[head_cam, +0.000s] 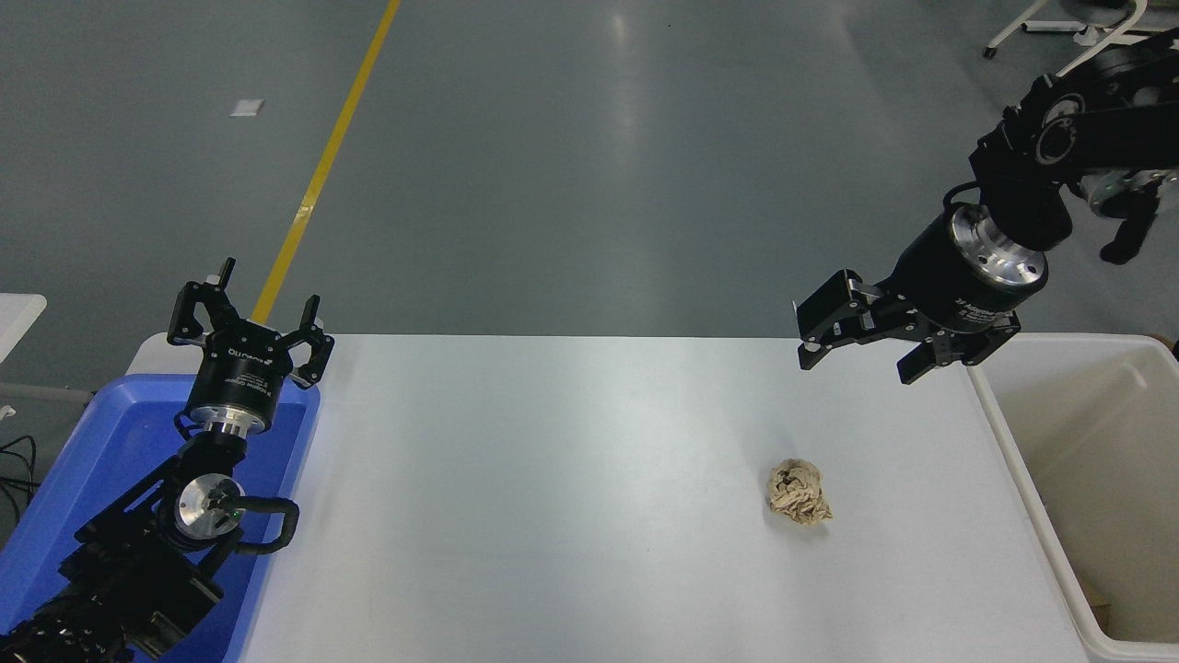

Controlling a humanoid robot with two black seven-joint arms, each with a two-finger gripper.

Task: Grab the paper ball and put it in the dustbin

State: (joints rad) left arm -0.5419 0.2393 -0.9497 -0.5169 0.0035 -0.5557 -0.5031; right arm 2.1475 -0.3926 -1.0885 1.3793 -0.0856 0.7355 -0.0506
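Observation:
The paper ball (pixel 799 493), a crumpled tan-brown wad, lies on the white table (pixel 571 516) at the right of the middle. My right gripper (pixel 857 359) hangs open and empty above the table's far right edge, well up and behind the ball. The off-white dustbin (pixel 1022 479) stands against the table's right side, its inside largely in view. My left gripper (pixel 247 318) is parked open at the lower left, over the blue tray.
A blue plastic tray (pixel 64 497) sits at the table's left end under the left arm. Grey floor with a yellow line (pixel 322 166) lies beyond the table's far edge.

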